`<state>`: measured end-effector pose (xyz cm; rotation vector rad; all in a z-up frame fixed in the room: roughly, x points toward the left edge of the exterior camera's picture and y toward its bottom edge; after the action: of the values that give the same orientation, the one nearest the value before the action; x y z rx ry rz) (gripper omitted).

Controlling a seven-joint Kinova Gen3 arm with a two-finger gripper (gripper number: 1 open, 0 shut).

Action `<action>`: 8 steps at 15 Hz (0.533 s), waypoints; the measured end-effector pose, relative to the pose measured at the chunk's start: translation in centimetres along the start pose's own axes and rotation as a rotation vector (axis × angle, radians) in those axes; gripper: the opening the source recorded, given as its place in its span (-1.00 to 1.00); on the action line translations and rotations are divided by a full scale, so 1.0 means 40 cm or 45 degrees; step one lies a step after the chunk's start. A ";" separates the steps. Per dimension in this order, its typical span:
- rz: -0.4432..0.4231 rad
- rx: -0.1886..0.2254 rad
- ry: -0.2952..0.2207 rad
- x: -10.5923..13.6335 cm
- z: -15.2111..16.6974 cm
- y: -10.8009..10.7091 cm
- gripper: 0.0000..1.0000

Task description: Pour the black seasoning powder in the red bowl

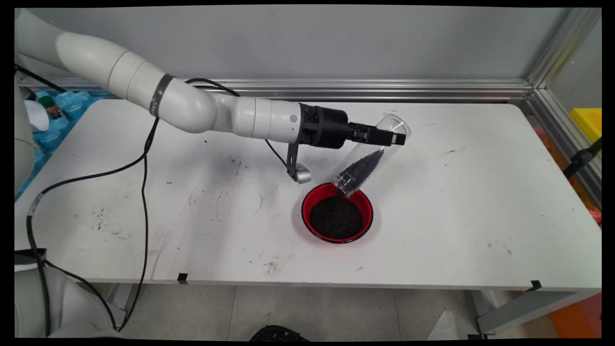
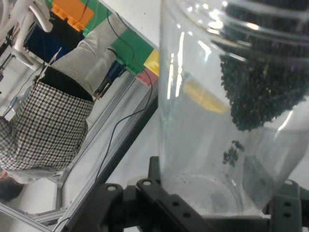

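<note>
Tumbler (image 1: pixel 370 154), clear plastic, clamped between the jaws of the gripper (image 1: pixel 391 138) near its base, tipped mouth-down over the red bowl (image 1: pixel 337 212). Dark granules (image 1: pixel 361 168) slide toward the mouth; a heap lies in the bowl. Pouring well means holding the mouth inside the rim and tilting slowly. Count, largest first: one table (image 1: pixel 480 202), one arm, one tumbler, one bowl.

A white table (image 1: pixel 480 202), scuffed with dark marks, runs up to a plain grey wall (image 1: pixel 312 43) with an aluminium rail (image 1: pixel 375 89) along its foot. Pale floor tiles (image 1: pixel 312 312) show below the near edge, and a yellow bin (image 1: pixel 587 122) sits off right.
</note>
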<state>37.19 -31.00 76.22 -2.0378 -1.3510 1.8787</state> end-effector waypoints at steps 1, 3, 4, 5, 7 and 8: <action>0.007 0.001 -0.002 -0.002 0.002 0.004 -1.00; 0.022 0.002 -0.010 -0.006 0.011 0.012 -1.00; 0.026 0.002 -0.013 -0.007 0.013 0.014 -1.00; 0.032 0.003 -0.016 -0.008 0.018 0.017 -1.00; 0.040 0.006 -0.023 -0.009 0.027 0.020 -1.00; 0.044 0.007 -0.027 -0.009 0.032 0.021 -1.00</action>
<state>36.64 -32.34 75.71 -2.0572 -1.3220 1.9216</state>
